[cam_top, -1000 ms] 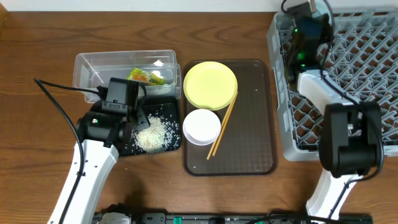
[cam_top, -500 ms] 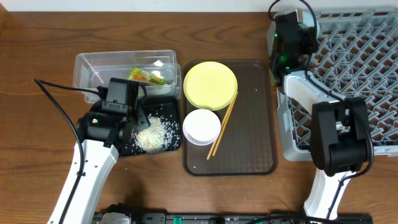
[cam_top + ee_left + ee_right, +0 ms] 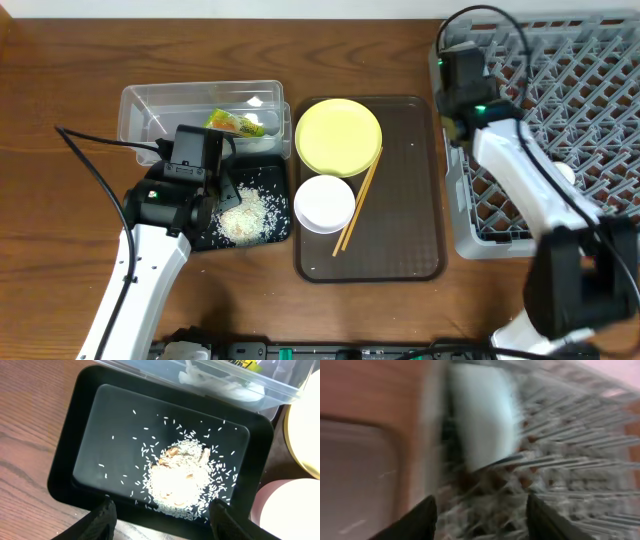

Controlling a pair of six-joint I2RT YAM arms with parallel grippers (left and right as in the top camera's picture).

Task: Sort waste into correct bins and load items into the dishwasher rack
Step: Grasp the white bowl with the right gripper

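Note:
My left gripper is open and hovers over the near rim of the black tray, which holds a heap of white rice scraps. From overhead, the left gripper sits above the same tray. The snack wrapper lies in the clear tub. On the brown tray are the yellow plate, white bowl and chopsticks. My right gripper is at the left wall of the grey rack. In the blurred right wrist view it is open and empty, with a pale blue bowl-like shape in the rack ahead.
The brown serving tray lies between the bins and the rack, its right half bare. A black cable runs from the left arm across the table. The rack's left wall stands close to the tray's right edge.
The right gripper has opened and moved from the rack's far-left corner leftward and nearer, to the rack's left wall. The left arm has not moved.

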